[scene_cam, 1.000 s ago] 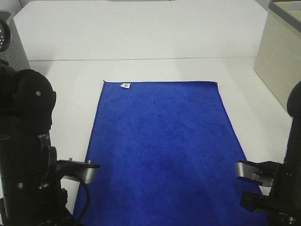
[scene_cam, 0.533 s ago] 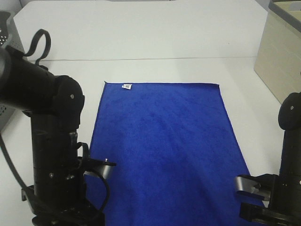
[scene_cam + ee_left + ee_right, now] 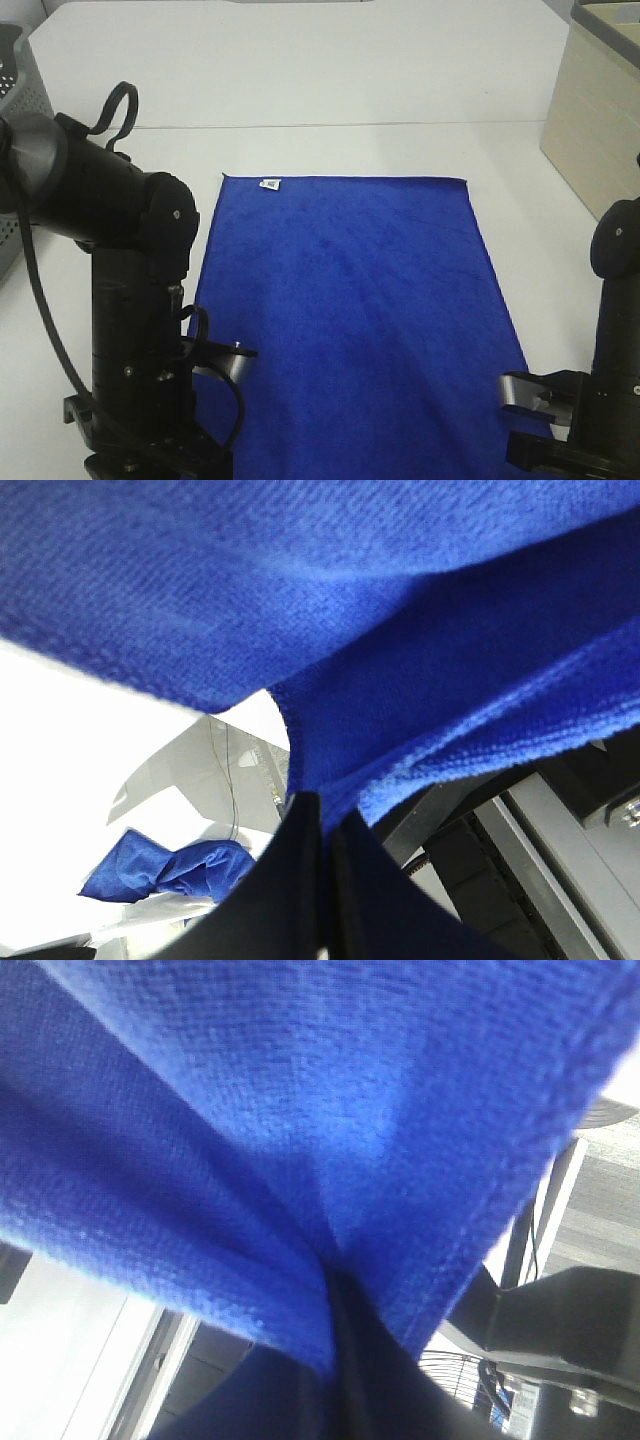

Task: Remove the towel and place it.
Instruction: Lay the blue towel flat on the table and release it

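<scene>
While the large rectangular royal-blue microfibre towel (image 3: 350, 300) lies spread along the middle of the white table (image 3: 300, 80), small white tag (image 3: 268, 183) at its far left corner, the left gripper (image 3: 325, 818) and right gripper (image 3: 335, 1295) each pinch its near end, jaws clamped tight on cloth.

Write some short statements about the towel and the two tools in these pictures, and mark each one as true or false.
1. The towel lies spread out on the white table. True.
2. The left tool is open and holds nothing. False: it is shut on the towel's edge.
3. The right tool is shut on the towel. True.
4. The white tag sits on the towel's near edge, beside the arms. False: it is at the far edge, near the corner on the left arm's side.
</scene>
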